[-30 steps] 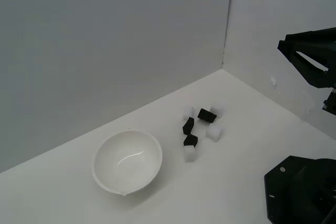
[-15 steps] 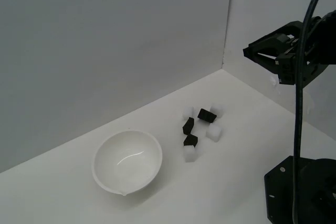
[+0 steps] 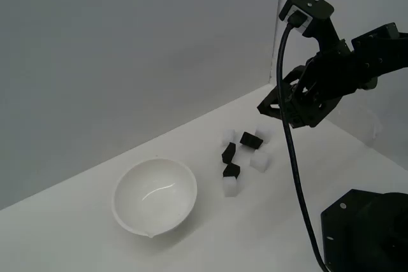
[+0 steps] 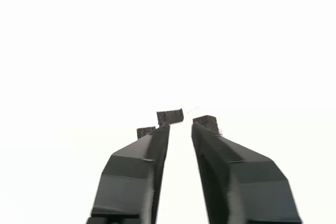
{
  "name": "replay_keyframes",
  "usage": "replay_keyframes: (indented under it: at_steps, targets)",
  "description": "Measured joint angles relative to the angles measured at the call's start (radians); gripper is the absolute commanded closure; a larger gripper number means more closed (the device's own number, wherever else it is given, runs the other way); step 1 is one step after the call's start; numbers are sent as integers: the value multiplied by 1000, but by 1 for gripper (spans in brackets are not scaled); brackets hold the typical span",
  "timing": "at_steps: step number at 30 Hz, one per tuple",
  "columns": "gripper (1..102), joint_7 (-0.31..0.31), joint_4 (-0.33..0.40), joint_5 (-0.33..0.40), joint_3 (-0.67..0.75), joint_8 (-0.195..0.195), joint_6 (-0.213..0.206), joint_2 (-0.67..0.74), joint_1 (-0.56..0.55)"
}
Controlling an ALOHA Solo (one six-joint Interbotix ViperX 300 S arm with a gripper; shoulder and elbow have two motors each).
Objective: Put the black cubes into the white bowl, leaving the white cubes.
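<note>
The white table point(image 3: 306, 157) stretched under me, backed by grey walls point(image 3: 127, 49) meeting in a corner, and my black base point(image 3: 363, 230) sat at the exterior view's lower right. My arm point(image 3: 357, 68) reached in from that view's right, with a black cable point(image 3: 290, 132) hanging down from the wrist. The white bowl point(image 3: 154, 196) stood upright toward the exterior view's left, well apart from me, and nothing showed inside it. My gripper point(image 3: 271, 109) hung in the air above the table, just to the exterior view's right of the cluster of cubes and not touching any of them. My fingers point(image 4: 137, 171) stood a little apart, with a narrow strip of bright table showing between them in the wrist view, and they held nothing. The cubes lay together between the bowl and me. Of the black cubes, one point(image 3: 251, 140) sat nearest my fingertips, a second point(image 3: 229, 152) lay beside it toward the bowl, and a third point(image 3: 231, 171) rested just below that in the exterior view. In the wrist view, three dark blocks showed just past my fingertips against the overexposed white. The white cubes were scattered among the black ones: one point(image 3: 230, 186) touched the third black cube on its bowl-near side, one point(image 3: 259, 161) lay beside the first black cube, and one point(image 3: 229, 137) sat behind the second. A fourth point(image 3: 263, 133) was in plain view just below my fingertips in the exterior view.
</note>
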Motion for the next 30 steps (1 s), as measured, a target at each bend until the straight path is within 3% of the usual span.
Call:
replay_keyframes:
  at_steps: [3, 8, 13, 22, 25, 30]
  targets:
    - [27, 14, 0, 2, -38, 0, 0, -37, 0]
    - [3, 5, 5, 5, -118, -2, 0, -115, -20]
    - [3, -6, 26, 28, -186, 14, 0, -184, -18]
    - [3, -92, 29, 31, -285, 48, 0, -282, -18]
    - [3, -127, 29, 31, -321, 75, 0, -318, -18]
    - [3, -147, 29, 29, -397, 94, -2, -393, -18]
